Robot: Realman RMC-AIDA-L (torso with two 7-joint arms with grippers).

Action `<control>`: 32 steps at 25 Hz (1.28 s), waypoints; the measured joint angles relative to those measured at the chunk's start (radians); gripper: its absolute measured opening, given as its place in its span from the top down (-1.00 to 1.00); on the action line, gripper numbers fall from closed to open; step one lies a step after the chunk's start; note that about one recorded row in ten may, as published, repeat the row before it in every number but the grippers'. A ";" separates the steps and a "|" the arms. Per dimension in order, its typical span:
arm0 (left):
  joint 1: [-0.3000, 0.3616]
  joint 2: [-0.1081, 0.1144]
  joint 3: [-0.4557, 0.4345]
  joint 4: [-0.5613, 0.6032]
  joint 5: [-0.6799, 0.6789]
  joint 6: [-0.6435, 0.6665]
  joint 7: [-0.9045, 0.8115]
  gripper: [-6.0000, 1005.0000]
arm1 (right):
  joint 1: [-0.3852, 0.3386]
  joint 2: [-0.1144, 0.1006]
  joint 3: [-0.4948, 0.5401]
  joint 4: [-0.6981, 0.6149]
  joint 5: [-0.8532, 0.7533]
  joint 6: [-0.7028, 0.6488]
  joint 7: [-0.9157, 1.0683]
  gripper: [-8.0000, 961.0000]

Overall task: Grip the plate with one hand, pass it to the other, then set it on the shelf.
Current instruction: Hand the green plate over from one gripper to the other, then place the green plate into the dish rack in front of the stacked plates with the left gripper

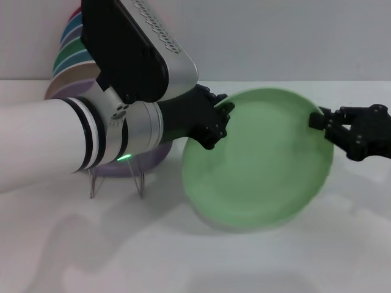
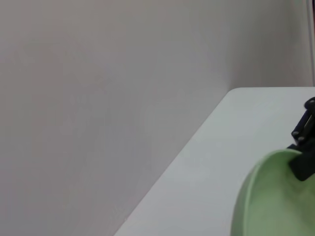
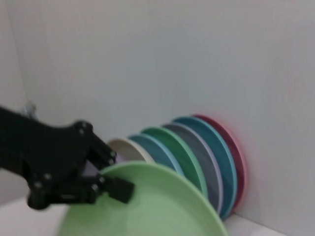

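The plate hangs tilted above the white worktop, raised so both arms can reach its rim at once, which reads as the handover itself. On one side of the plate, the left end effector is still closing on the upper rim, not yet carrying the load. On the opposite side, the right end effector meets the rim edge; it has already closed and carries the load. Behind the plate, past the left arm, the shelf stands on the worktop, a lilac plate just above it. Farthest from the plate, a row of coloured plates leans against the wall
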 joint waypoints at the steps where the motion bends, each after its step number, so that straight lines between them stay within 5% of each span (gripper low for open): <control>1: -0.001 0.000 0.001 0.004 -0.002 0.011 0.007 0.70 | 0.002 0.000 0.026 -0.035 0.034 0.026 -0.003 0.84; 9: 0.021 0.002 0.010 -0.026 -0.010 0.051 0.038 0.84 | 0.004 0.002 0.210 -0.193 0.141 0.176 -0.050 0.59; 15: 0.058 0.003 0.017 -0.046 -0.037 0.125 0.080 0.84 | -0.001 0.005 0.423 -0.352 0.168 0.278 -0.085 0.11; 16: 0.099 0.004 0.041 -0.054 -0.044 0.242 0.140 0.84 | -0.007 0.007 0.545 -0.432 0.186 0.312 -0.128 0.07; 18: 0.121 0.005 0.061 -0.055 -0.048 0.308 0.178 0.84 | -0.018 0.013 0.631 -0.478 0.199 0.335 -0.177 -0.02; 20: 0.162 0.007 0.124 -0.047 -0.054 0.497 0.283 0.84 | -0.025 0.015 0.654 -0.486 0.201 0.340 -0.196 -0.11; 21: 0.196 0.014 0.230 -0.010 -0.040 0.750 0.402 0.84 | -0.037 0.018 0.673 -0.491 0.202 0.340 -0.217 -0.16; 22: 0.196 0.014 0.230 -0.010 -0.040 0.750 0.402 0.84 | -0.037 0.018 0.673 -0.491 0.202 0.340 -0.217 -0.16; 23: 0.203 0.025 0.320 0.048 0.003 0.982 0.456 0.84 | -0.039 0.018 0.676 -0.495 0.202 0.335 -0.219 -0.16; 24: 0.203 0.025 0.320 0.048 0.003 0.982 0.456 0.84 | -0.039 0.018 0.676 -0.495 0.202 0.335 -0.219 -0.16; 26: 0.189 0.054 0.418 0.129 0.099 1.242 0.414 0.84 | -0.036 0.016 0.676 -0.508 0.196 0.322 -0.232 -0.16; 27: 0.189 0.054 0.418 0.129 0.099 1.242 0.414 0.84 | -0.036 0.016 0.676 -0.508 0.196 0.322 -0.232 -0.16; 31: 0.150 0.155 0.467 0.327 0.355 1.642 0.004 0.84 | -0.026 0.011 0.668 -0.538 0.194 0.300 -0.268 -0.17; 32: 0.150 0.155 0.467 0.327 0.355 1.642 0.004 0.84 | -0.026 0.011 0.668 -0.538 0.194 0.300 -0.268 -0.17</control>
